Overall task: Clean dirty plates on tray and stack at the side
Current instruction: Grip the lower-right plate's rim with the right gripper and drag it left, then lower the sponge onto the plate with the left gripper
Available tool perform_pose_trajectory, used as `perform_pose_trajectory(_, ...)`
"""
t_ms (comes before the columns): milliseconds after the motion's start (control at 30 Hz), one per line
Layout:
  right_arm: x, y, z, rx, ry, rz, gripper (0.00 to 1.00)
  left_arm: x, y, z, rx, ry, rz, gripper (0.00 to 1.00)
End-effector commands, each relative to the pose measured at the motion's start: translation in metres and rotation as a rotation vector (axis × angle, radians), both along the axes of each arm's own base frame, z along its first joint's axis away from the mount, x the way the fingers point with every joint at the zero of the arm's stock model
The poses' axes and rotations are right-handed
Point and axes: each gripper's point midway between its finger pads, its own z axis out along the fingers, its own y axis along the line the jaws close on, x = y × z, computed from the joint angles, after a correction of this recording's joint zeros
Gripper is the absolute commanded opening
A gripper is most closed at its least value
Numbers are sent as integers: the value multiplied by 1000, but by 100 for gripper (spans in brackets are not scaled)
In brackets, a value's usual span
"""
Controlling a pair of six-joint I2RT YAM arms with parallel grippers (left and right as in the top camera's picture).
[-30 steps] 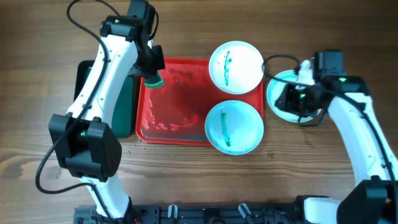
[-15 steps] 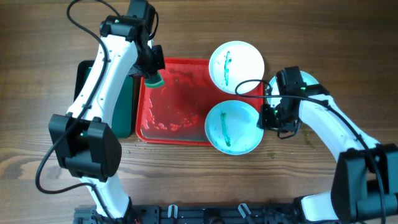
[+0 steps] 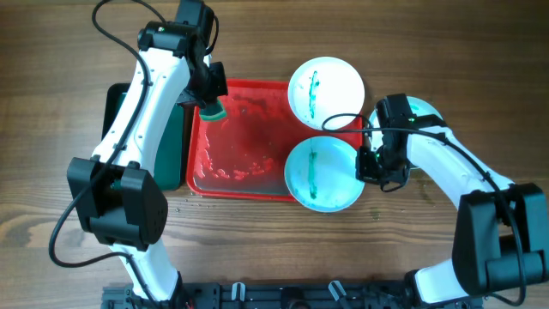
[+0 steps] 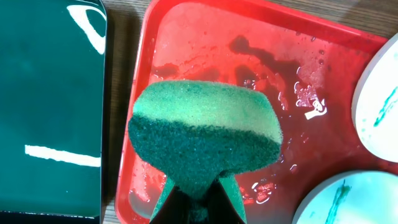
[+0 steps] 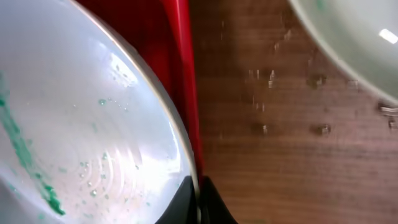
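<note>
Surface: brown wood-grain table (image 3: 446, 249); droplets (image 5: 266, 76) noted on the wood beside the red tray (image 3: 244, 146), whose floor is wet and smeared. A dark green tray (image 4: 50, 99) lies at frame left, not quite touching the red one. No room is seen beyond the tabletop.

Left gripper (image 4: 198, 200) is clenched on a green sponge (image 4: 205, 127) over the tray's upper-left corner.

Right gripper (image 5: 196, 200) is pinched on the rim of the lower plate (image 3: 322, 174), at the tray's lower right. The upper plate (image 3: 326, 93) overhangs the upper-right corner. A third plate (image 5: 351, 40) sits on the wood, right.

White arms (image 3: 147, 90), black joints (image 3: 120, 199)
</note>
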Motion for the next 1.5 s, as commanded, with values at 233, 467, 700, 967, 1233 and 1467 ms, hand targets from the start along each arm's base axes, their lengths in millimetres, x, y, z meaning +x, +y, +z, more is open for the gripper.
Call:
perform_pose_trajectory(233,74,86,89,86,-346,-80,4,2,-5,14,-27,-37,8,4)
perform_pose_trajectory(467,87,147,37,75,-312,-122,4,2,-5,14,-27,-37,9,4)
perform_pose_trajectory(700,101,185,-1,105,-199,-62,4,2,-5,15,-27,-38,9,4)
perform_pose_trajectory(967,103,190,-7,133,-191,-50,27,9,-7,-1,-30,-50,8,4)
perform_pose_trajectory(1233,105,185,-16,177,-134,-75,6,9,-8,-44,-25,-5,6,4)
perform_pose_trajectory(1467,101,188,-15,196,-121,-52,4,-3,-15,-72,-43,37,-56,4)
